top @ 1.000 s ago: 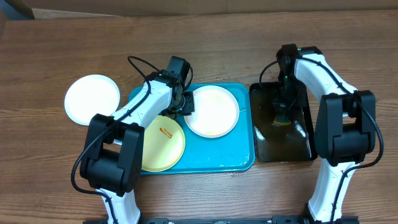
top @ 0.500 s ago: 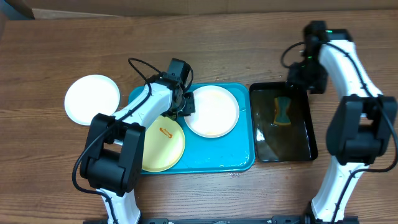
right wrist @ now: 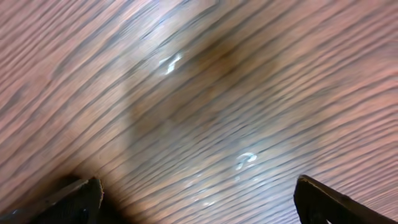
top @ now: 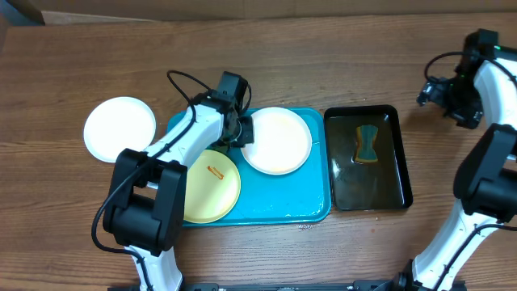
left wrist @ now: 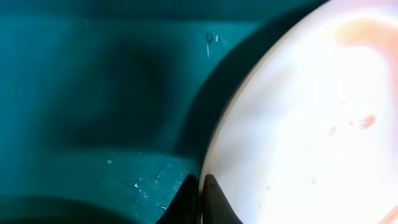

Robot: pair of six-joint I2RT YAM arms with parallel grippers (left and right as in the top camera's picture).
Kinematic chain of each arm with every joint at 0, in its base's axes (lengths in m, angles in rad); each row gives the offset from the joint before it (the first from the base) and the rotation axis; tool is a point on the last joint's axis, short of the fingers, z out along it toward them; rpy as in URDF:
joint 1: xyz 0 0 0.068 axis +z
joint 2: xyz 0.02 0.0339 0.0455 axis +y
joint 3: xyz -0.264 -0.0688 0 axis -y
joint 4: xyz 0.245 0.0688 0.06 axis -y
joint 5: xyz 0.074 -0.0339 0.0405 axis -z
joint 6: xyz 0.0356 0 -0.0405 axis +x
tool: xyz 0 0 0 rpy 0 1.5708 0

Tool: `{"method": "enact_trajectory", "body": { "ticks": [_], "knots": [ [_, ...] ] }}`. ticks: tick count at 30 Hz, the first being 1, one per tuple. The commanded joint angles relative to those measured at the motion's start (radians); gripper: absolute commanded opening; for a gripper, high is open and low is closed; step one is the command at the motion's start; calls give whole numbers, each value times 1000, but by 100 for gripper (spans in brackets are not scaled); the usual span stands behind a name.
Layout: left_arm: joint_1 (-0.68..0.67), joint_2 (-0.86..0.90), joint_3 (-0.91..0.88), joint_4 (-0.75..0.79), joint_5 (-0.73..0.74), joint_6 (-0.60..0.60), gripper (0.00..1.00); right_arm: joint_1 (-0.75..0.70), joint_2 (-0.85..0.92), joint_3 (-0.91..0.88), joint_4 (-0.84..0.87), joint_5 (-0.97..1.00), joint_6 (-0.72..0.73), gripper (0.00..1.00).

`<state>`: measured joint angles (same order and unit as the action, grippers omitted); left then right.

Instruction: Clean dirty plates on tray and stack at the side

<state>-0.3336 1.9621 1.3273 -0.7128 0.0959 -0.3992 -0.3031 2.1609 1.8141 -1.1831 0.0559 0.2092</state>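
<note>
On the turquoise tray (top: 313, 198) lie a white plate (top: 279, 142) with faint orange smears and a yellow-green plate (top: 208, 187) with a red smear. A second white plate (top: 119, 129) sits on the table left of the tray. My left gripper (top: 242, 134) is at the tray plate's left rim. In the left wrist view the gripper (left wrist: 200, 200) is shut, pinching the rim of the white plate (left wrist: 311, 124) above the tray (left wrist: 93, 93). My right gripper (top: 426, 91) hangs over bare wood at the far right. It (right wrist: 199, 199) is open and holds nothing.
A black tray (top: 388, 190) holding water stands right of the turquoise tray, with a yellow-and-teal sponge (top: 367, 144) lying in it. Water drops (right wrist: 245, 159) speckle the wood under the right gripper. Cardboard lies along the table's far edge.
The right gripper let go of the sponge in the black tray, opened wide and swung off to the far right. The left gripper's fingers closed on the white plate's rim.
</note>
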Motion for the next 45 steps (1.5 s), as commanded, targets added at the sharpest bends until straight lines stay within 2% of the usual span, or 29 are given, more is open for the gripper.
{"method": "enact_trajectory", "body": {
  "ticks": [1, 9, 16, 25, 28, 35, 38, 40, 45],
  "knots": [
    [25, -1, 72, -26, -24, 56, 4, -21, -25, 19, 12, 3, 4, 100],
    [46, -1, 201, -127, -68, 116, 4, -23, -25, 19, 13, 3, 4, 100],
    [36, -1, 406, -240, -84, 126, 4, -23, -25, 19, 13, 3, 4, 100],
    [-104, -1, 504, -202, -121, 122, 4, -23, -25, 19, 13, 3, 4, 100],
    [-190, -1, 504, -175, -216, 122, 4, -23, -25, 19, 13, 3, 4, 100],
    [-464, -1, 504, -133, -652, 160, 4, -23, -25, 19, 13, 3, 4, 100],
    [-577, -1, 504, -114, -869, 214, 4, -23, -25, 19, 13, 3, 4, 100],
    [-668, -1, 504, -84, -1074, 261, 4, -23, -25, 19, 13, 3, 4, 100],
    [-781, -1, 504, 21, -1330, 394, 4, -23, -25, 19, 13, 3, 4, 100]
  ]
}}
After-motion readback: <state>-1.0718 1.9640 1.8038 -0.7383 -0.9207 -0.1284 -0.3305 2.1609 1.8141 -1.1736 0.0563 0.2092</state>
